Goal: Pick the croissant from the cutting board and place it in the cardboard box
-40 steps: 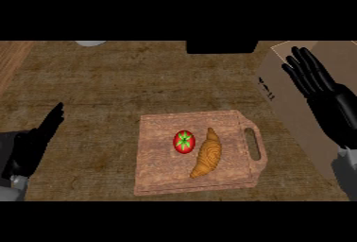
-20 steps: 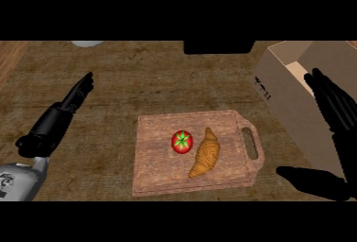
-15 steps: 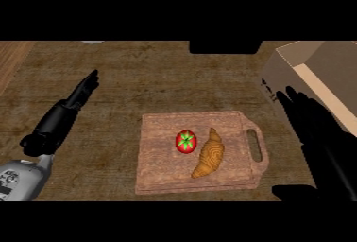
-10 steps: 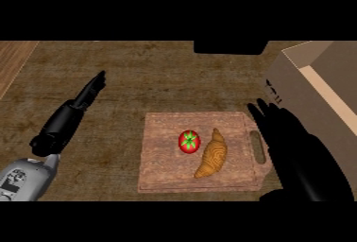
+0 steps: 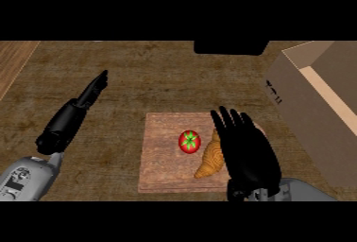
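Note:
A golden croissant (image 5: 210,163) lies on the wooden cutting board (image 5: 162,160), just right of a red tomato (image 5: 189,141) with a green stalk. My right hand (image 5: 246,150) hovers over the board's right side with fingers straight and open, covering the croissant's right edge and the board's handle. The cardboard box (image 5: 317,101) stands at the right edge, its open top partly showing. My left hand (image 5: 78,108) is open at the left, fingers pointing up and away, apart from the board.
A dark object (image 5: 231,47) sits at the back of the counter. A lighter wooden strip (image 5: 14,61) runs along the far left. The box wall rises close beside the board's right side.
My right hand has swung left from beside the box to over the board and croissant. The view has shifted, so the box sits farther right. The left hand has lifted forward.

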